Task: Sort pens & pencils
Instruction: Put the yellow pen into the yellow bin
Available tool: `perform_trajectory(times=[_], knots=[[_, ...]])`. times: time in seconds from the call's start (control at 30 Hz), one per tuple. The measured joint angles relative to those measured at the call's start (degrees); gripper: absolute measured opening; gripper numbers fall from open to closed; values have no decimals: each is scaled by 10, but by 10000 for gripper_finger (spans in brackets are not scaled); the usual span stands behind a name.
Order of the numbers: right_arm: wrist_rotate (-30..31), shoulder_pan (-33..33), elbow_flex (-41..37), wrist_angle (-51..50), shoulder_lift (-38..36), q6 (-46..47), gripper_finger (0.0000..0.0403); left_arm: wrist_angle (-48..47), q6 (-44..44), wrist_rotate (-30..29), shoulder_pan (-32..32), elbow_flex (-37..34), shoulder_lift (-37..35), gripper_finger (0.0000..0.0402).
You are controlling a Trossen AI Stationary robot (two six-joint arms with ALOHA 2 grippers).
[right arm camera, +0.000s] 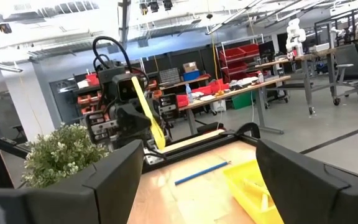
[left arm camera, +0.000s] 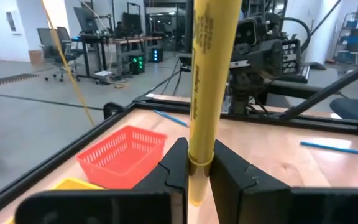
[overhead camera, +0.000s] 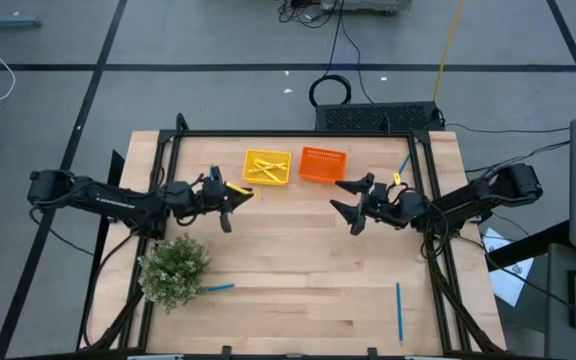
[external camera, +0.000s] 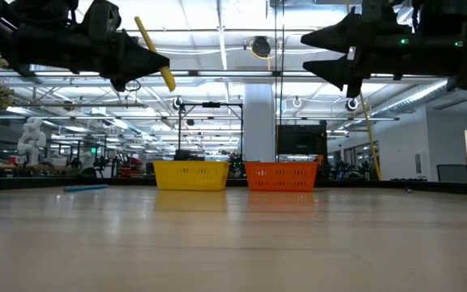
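Four blue pens (overhead camera: 399, 311) lie unsorted on the worktop (overhead camera: 288, 290). Left end effector (overhead camera: 230, 193) is clamped on a yellow pencil (overhead camera: 238, 187) beside the yellow tray (overhead camera: 267, 167), already holding some; right end effector (overhead camera: 349, 200) hangs open, empty.

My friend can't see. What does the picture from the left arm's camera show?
The left pincer is shut on a yellow pencil that sticks up between its dark fingers. Past it, on the wooden table, sit an orange tray, a corner of a yellow tray and two blue pens.
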Motion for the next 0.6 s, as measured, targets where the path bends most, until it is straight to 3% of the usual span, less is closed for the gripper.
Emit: perform_trajectory(times=[0.1, 0.23, 0.4, 0.6], knots=[[0, 0, 0, 0, 0, 0, 299, -33, -36, -27, 5, 14, 3, 39], [0, -3, 0, -1, 0, 0, 299, -240, -49, -33, 46, 112, 34, 39], [0, -3, 0, -1, 0, 0, 299, -478, -15, -35, 116, 281, 137, 39], [0, -3, 0, -11, 0, 0, 299, -671, 48, -36, 182, 445, 285, 39]])
